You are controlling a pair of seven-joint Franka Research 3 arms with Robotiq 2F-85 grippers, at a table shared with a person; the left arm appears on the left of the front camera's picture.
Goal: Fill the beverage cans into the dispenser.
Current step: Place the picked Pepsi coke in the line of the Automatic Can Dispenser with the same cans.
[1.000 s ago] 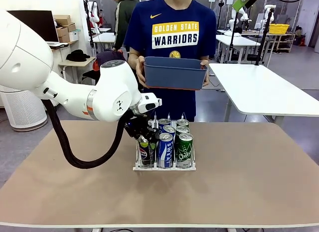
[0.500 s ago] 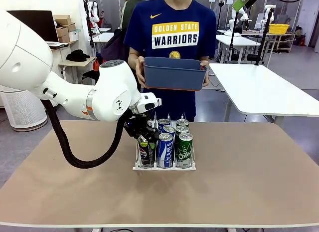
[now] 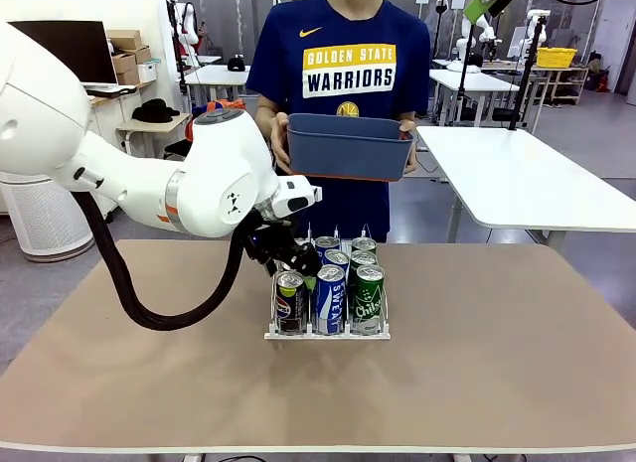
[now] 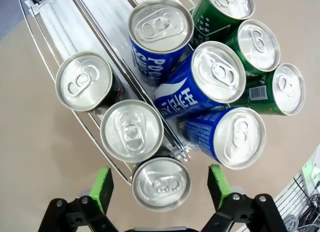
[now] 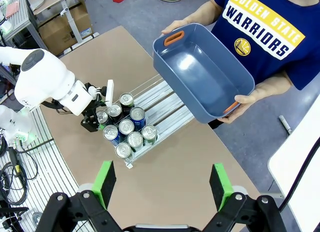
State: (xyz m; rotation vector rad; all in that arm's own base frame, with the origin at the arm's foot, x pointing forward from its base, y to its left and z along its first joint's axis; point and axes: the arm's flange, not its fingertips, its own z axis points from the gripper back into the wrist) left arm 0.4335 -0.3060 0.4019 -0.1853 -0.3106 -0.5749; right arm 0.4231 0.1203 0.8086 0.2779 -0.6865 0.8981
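Silver can tops crowd the dispenser (image 3: 327, 332), which sits at the middle of the tan desk (image 3: 497, 363) with nine beverage cans (image 4: 212, 71) standing in its three lanes. Your left gripper (image 4: 159, 182) hangs just above the black can (image 4: 161, 183) at six o'clock in its wrist view; the green pads (image 4: 103, 184) stand apart on either side of that can's top without touching it, so the jaws are spread and hold nothing. To finish this release well, lift straight up along the can's axis until the pads are above the rim, and avoid any sideways drift toward twelve o'clock, where the neighbouring tops sit close and a nudge could tip one against the wire dividers (image 4: 95, 137). Your right gripper (image 5: 162, 184) hovers high over the desk with its jaws spread and empty. At twelve o'clock across the desk, the person holds a blue-grey bin (image 3: 348, 144) with both hands; it looks empty, so the filling is likely near complete.
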